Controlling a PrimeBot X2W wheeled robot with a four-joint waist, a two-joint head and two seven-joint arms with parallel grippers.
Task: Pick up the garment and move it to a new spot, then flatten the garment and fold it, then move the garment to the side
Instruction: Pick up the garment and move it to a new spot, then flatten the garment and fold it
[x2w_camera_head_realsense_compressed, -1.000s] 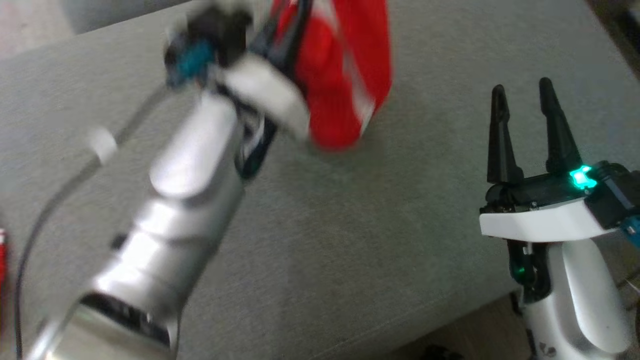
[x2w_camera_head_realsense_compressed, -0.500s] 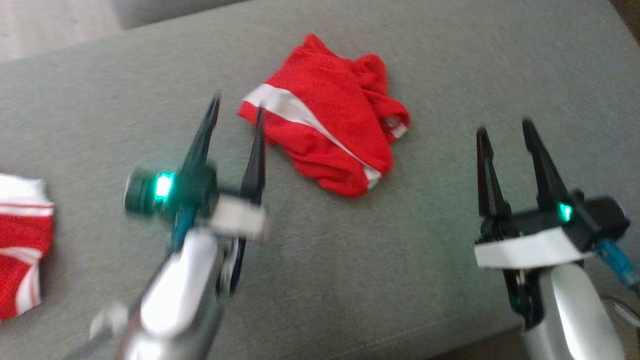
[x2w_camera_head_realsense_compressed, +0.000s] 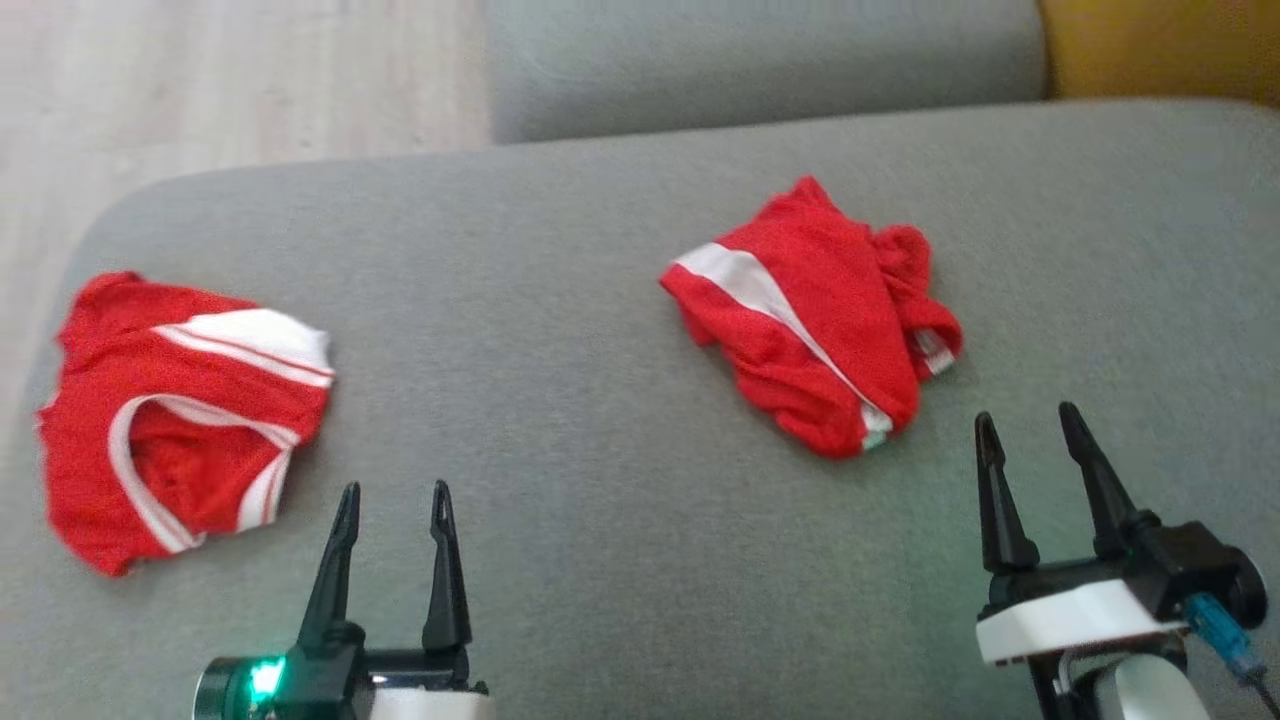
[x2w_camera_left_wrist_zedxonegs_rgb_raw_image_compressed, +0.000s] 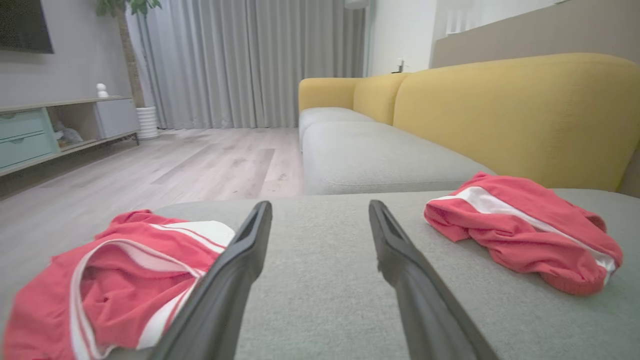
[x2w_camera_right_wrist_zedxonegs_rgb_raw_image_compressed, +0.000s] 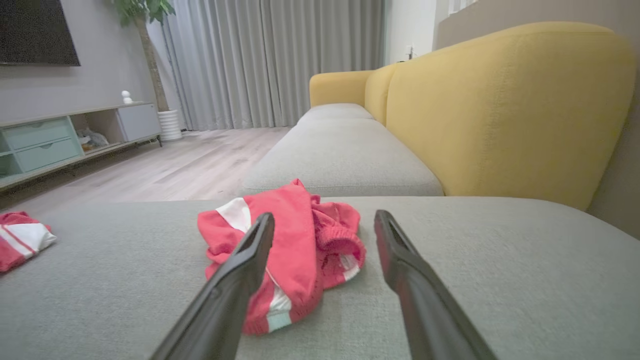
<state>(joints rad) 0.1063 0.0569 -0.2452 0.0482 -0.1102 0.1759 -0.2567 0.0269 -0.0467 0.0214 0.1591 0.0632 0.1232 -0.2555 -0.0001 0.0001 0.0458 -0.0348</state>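
- Red fabric garment (x2w_camera_head_realsense_compressed: 815, 320), white-striped, lies crumpled on grey sofa cushion (x2w_camera_head_realsense_compressed: 600, 500).
- Just ahead of right gripper (x2w_camera_head_realsense_compressed: 1027, 414); well apart from left gripper (x2w_camera_head_realsense_compressed: 393, 490).
- Both spread, empty.

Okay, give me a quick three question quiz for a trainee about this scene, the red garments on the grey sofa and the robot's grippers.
1. True or false: the left gripper and the right gripper are both open and empty.
2. The sofa backrest is: A) blue B) yellow C) green.
3. Fill in: the bunched red garment lies nearer the ___ gripper.
Key: 1 true; 2 B; 3 right.
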